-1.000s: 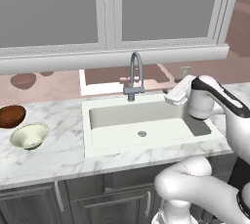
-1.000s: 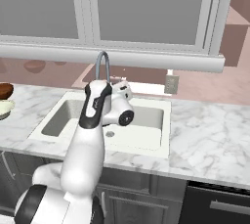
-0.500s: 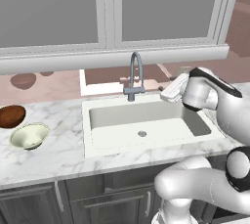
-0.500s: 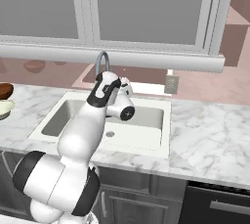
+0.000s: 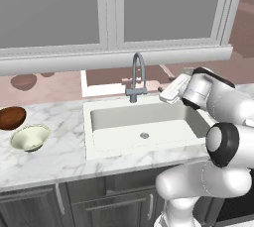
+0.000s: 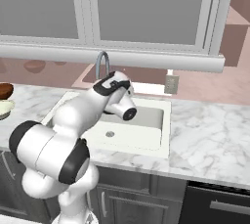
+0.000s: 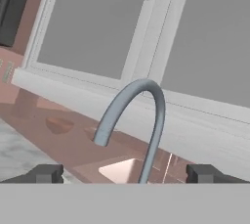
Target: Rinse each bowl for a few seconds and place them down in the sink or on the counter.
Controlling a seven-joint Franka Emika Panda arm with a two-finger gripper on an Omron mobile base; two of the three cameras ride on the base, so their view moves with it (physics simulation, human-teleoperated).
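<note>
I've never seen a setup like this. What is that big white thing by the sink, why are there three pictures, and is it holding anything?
It is a white robot arm with an open two-finger gripper, holding nothing. Two pictures come from cameras on its base, behind it to the left and right. The third comes from a camera on its hand, looking at the grey arched faucet. On the white marble counter, left of the white rectangular sink, sit a glossy reddish-brown bowl and a pale cream bowl.

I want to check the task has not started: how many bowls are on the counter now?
2. The dark reddish-brown bowl sits on the counter far left of the sink; the pale cream bowl sits just in front of it.
</note>
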